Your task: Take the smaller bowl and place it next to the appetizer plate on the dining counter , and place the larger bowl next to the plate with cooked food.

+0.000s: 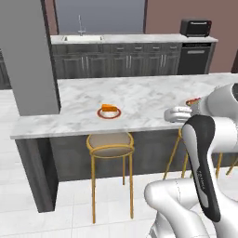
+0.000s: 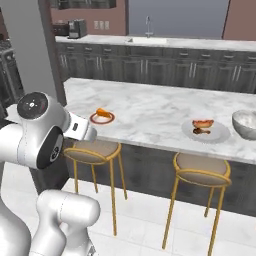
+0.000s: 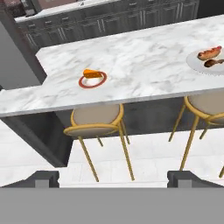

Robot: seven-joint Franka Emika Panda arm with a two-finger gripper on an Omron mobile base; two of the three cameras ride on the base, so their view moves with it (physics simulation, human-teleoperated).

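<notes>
The gripper (image 3: 113,178) is wide open and holds nothing. The big marbled bowl (image 2: 246,123) already sits beside the cooked food plate (image 2: 204,129). Next, fetch the small bowl, then set it gently beside the red-rimmed appetizer plate (image 3: 92,79) on the marble worktop (image 3: 144,65).

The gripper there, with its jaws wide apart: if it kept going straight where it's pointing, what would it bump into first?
Probably the stool under the dining counter. The gripper points toward its round seat, just below the counter edge. Depth is hard to judge.
</notes>
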